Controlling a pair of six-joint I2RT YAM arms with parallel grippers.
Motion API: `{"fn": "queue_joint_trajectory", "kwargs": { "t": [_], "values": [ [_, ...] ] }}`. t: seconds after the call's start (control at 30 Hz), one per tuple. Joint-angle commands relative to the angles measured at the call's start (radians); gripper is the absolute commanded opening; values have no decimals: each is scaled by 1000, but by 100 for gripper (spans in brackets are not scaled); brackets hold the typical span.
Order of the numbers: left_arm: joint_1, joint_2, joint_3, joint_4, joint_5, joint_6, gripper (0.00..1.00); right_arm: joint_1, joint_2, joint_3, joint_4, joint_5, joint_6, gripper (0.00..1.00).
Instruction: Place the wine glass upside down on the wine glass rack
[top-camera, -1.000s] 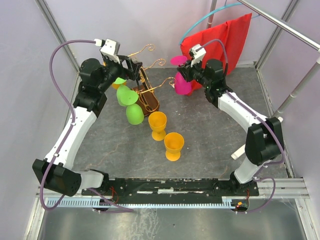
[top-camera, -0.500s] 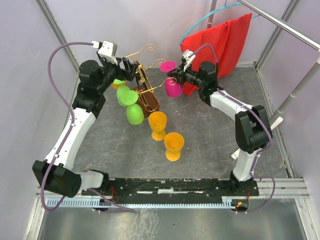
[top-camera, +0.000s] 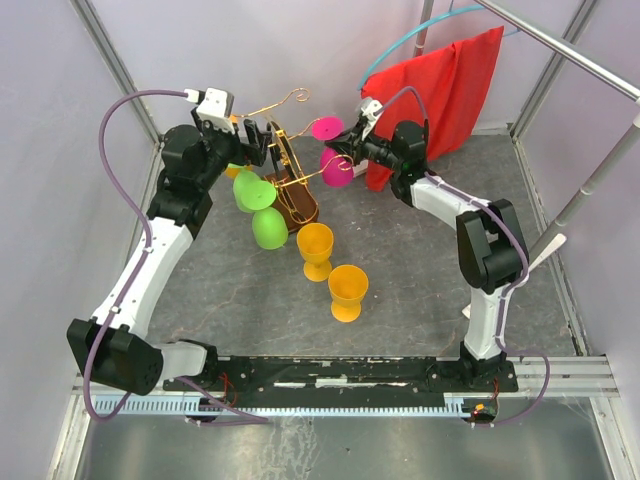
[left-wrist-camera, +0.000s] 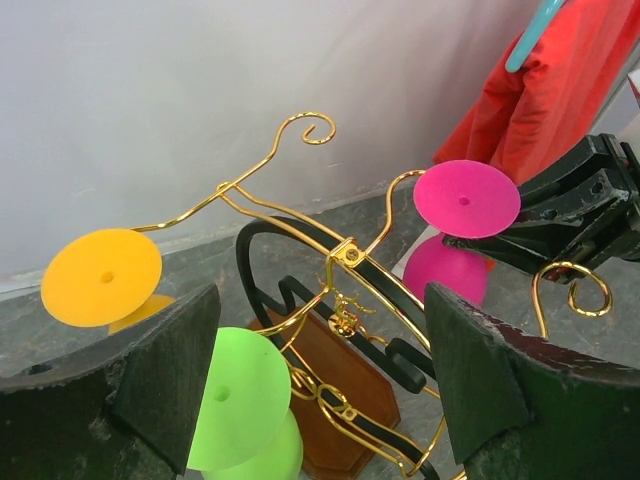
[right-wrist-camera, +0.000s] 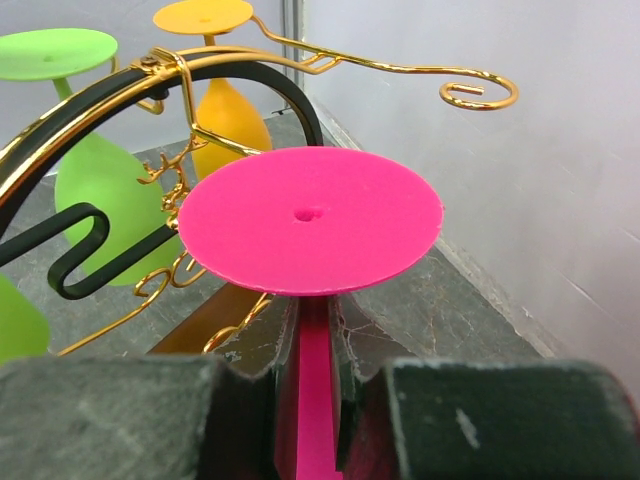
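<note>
While R pincer (right-wrist-camera: 310, 400) holds the pink wine glass (right-wrist-camera: 310, 215) foot-up beside the wine glass rack (top-camera: 283, 165), I'm on the hang step.

R pincer is clamped on the stem just under the foot. Glass is in the air at the rack's R side, near a free scroll arm (left-wrist-camera: 568, 283), and not on any wire as far as I can tell. L pincer (top-camera: 262, 140) is spread apart at the rack's other side, gripping nothing I can see. Next, I reckon: line stem up w/ that arm, slide in so foot rests on the wire, then let go. Wire's thin, so go slow.
</note>
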Motion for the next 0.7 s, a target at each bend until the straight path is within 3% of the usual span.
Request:
{"fn": "queue_joint_trajectory", "kwargs": {
  "t": [0.0, 0.37, 0.67],
  "values": [
    [9, -36, -7, 54, -32, 46, 89, -2, 31, 81, 88, -13, 14, 1],
    [11, 0, -3, 94, -28, 32, 89, 7, 110, 165, 137, -6, 76, 1],
    [11, -16, -20, 102, -38, 33, 89, 14, 85, 122, 121, 36, 35, 1]
  ]
}}
